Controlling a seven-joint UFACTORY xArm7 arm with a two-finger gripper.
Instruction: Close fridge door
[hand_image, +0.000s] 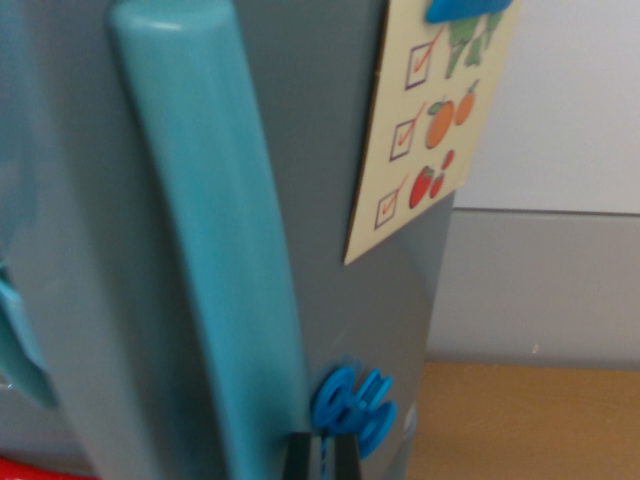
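- A blurred teal shape (18, 340) sat at the wrist view's left edge, low down; a sliver of red (30, 470) showed in the bottom left corner; what either belonged to could not be told.
- The grey fridge door (330, 150) filled most of the view, close to the camera; its long teal handle (215, 250) ran from the top down to the bottom edge, leaning slightly to the wrist view's right.
- The pincer (323, 458) showed only as two dark fingertips at the bottom edge, just right of the handle's lower end; whether they were clenched or released could not be told.
- A blue magnet (355, 405) sat on the door just above those tips.
- A cream checklist card (430, 130) with ticked boxes and fruit pictures hung on the door's upper right, under a blue clip (465, 10).
- The wooden table (530, 420) appeared at lower right; a pale wall (570, 100) rose behind it.
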